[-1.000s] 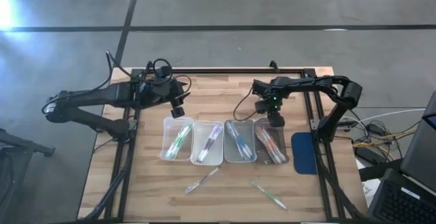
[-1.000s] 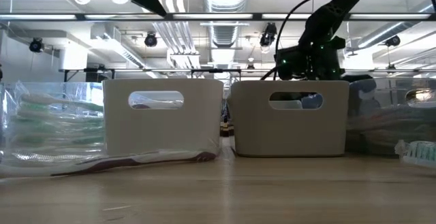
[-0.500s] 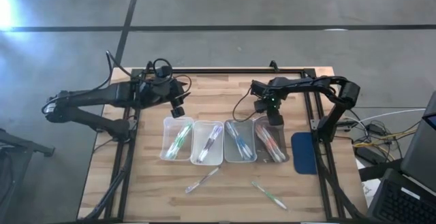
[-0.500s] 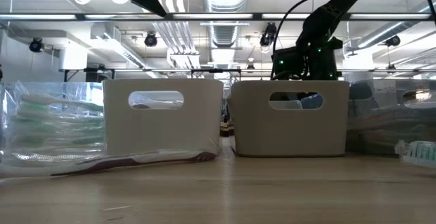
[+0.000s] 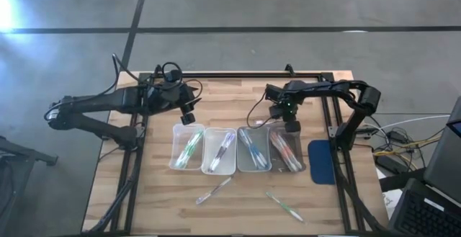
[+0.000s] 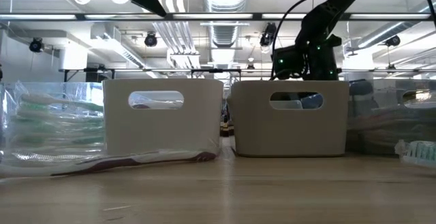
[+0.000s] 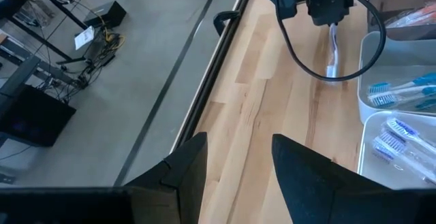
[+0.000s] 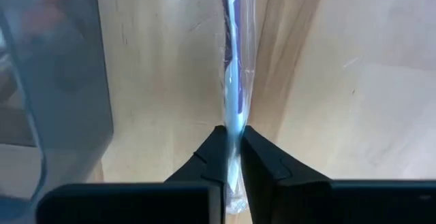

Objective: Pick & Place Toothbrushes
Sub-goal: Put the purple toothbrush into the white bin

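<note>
A wrapped toothbrush [image 8: 235,54] with blue accents lies along the wood just beyond the far ends of the clear trays [image 5: 286,150]. My right gripper [image 8: 231,132] is shut on it there [image 5: 290,127]. The left wrist view shows this toothbrush [image 7: 332,54] below the right gripper. Several toothbrushes fill the trays [image 5: 220,150]. Two loose toothbrushes [image 5: 214,190] [image 5: 284,205] lie flat near the front edge. My left gripper [image 7: 238,149] stands open with nothing in it, above the far end of the leftmost tray [image 5: 189,116]. My right gripper pinches the toothbrush between its two fingers near one end [image 8: 234,112]; a short piece of wrapper [image 8: 236,197] sticks out behind the fingers. The fingers come from above and lie across it. I cannot tell whether it rests on the table or is just clear.
A dark blue pad [image 5: 321,161] lies to the right of the trays. A black cable [image 7: 320,74] loops over the wood around the held toothbrush. Black frame rails [image 5: 238,73] border the table. Bare wood lies between the trays and the far rail.
My right arm has drawn its elbow a little toward the table's left, while its gripper has stayed at the far end of the rightmost tray. In the low view the gripper stands slightly higher than before.
</note>
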Motion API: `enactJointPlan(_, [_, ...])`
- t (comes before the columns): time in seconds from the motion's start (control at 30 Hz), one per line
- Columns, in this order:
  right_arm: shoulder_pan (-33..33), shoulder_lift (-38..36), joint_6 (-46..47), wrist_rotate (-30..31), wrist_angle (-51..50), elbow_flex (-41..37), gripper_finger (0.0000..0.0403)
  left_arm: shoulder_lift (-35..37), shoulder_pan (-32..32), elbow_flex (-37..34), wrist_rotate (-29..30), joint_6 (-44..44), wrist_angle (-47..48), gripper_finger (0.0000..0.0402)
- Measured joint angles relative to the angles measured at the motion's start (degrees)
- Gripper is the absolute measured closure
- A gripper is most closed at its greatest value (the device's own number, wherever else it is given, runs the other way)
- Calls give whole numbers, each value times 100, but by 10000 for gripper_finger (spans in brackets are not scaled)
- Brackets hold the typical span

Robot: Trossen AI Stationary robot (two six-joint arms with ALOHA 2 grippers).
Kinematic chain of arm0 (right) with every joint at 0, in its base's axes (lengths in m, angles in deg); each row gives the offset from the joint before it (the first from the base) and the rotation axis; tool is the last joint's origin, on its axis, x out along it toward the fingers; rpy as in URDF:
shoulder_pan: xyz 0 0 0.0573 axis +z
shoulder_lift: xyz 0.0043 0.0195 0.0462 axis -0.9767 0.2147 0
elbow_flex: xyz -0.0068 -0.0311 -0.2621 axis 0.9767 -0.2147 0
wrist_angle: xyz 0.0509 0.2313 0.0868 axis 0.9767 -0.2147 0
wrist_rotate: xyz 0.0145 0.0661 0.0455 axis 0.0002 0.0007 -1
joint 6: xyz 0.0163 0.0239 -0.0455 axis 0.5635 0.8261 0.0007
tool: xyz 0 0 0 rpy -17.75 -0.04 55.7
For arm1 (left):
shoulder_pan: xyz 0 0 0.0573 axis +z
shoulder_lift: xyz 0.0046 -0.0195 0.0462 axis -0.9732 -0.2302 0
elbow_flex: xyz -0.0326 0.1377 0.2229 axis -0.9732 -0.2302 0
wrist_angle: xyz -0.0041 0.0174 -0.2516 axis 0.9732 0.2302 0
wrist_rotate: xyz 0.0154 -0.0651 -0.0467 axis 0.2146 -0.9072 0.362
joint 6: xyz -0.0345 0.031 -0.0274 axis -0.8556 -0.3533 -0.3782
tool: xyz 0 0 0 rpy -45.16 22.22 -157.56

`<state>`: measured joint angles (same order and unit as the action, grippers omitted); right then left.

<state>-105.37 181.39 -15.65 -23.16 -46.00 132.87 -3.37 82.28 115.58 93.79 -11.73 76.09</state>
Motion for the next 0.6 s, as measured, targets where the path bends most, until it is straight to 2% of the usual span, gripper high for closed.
enactJointPlan(0.6, [0,-44,268,-22,-1200,1006,386,0,0,0,0,0,0,232])
